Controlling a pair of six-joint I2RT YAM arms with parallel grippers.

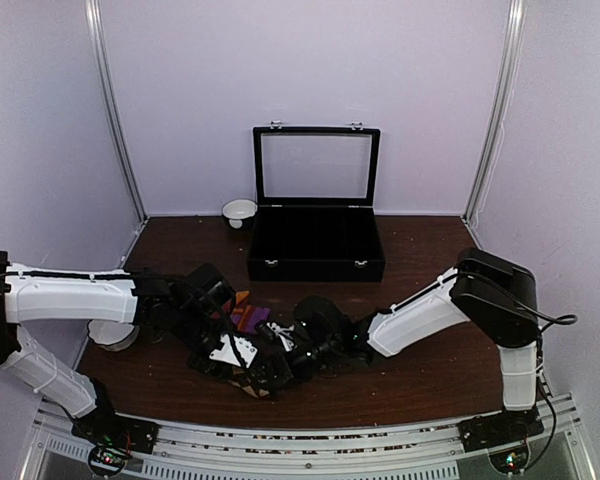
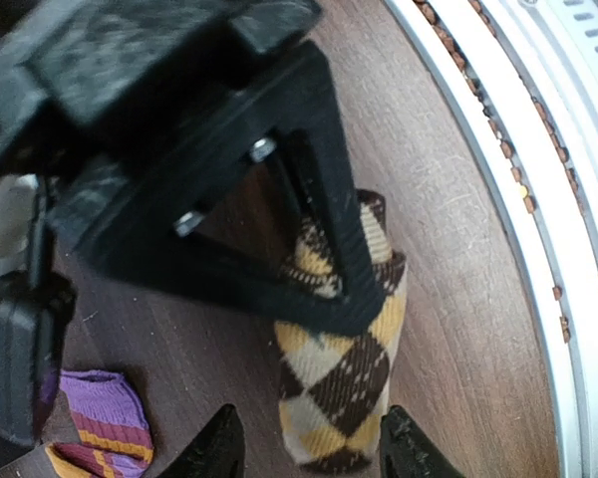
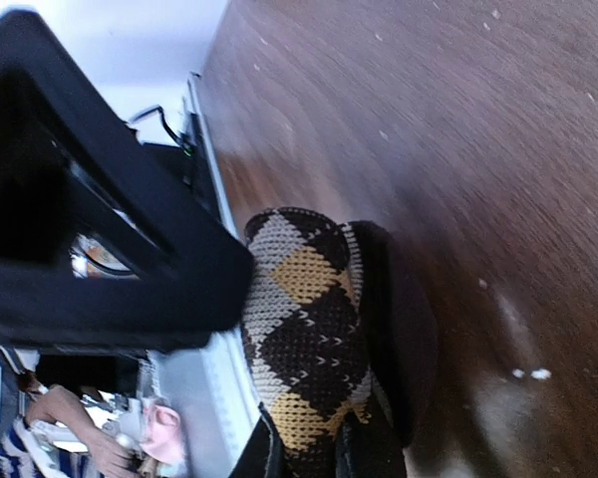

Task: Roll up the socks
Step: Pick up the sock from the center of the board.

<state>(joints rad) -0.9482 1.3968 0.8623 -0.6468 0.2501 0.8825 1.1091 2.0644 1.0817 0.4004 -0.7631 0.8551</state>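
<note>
Near the front edge of the table (image 1: 430, 372), the right gripper (image 3: 304, 456) pinches the argyle sock (image 3: 299, 319) between narrow jaws. The left gripper (image 2: 309, 453) stands half open, fingers astride the sock's other end. The striped sock (image 2: 100, 413) lies nearby.

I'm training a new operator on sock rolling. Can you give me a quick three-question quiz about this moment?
1. True or false: the black glass-lidded case stands with its lid open.
2. The right gripper pinches: A) the brown-and-tan argyle knit sock; B) a white bowl; C) the case.
3. Which sock lies loose on the table, held by neither gripper?

Key: 1 true; 2 A; 3 the purple-orange striped knit sock.
</note>
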